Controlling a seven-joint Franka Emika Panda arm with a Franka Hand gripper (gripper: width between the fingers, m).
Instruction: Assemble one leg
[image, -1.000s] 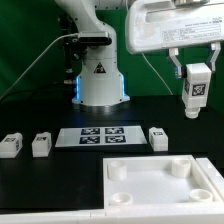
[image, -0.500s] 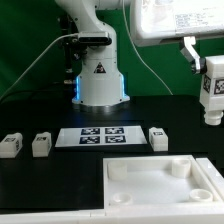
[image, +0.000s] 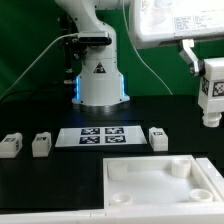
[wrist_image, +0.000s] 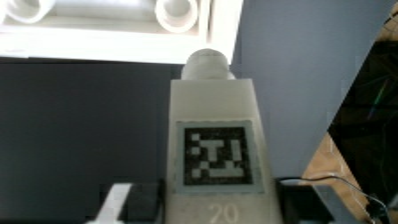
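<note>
My gripper (image: 210, 72) is at the exterior view's right edge, high above the table, shut on a leg (image: 211, 98), a white block with a black-and-white tag that hangs upright below the fingers. In the wrist view the held leg (wrist_image: 215, 130) fills the middle, tag facing the camera, between my gripper (wrist_image: 214, 205) fingers. Three more legs lie on the black table: two at the left (image: 11, 145) (image: 41, 145) and one (image: 158, 138) right of the marker board (image: 101, 136). The large white panel (image: 160, 181) with corner sockets lies at the front.
The robot base (image: 100, 75) stands at the back centre with cables to its left. A green backdrop is behind. The panel's near socket (image: 118, 172) and far-right socket (image: 180, 169) are open to view.
The gripper with the leg moved to the exterior view's right and slightly up over the last second; between half a second ago and now it has barely moved.
</note>
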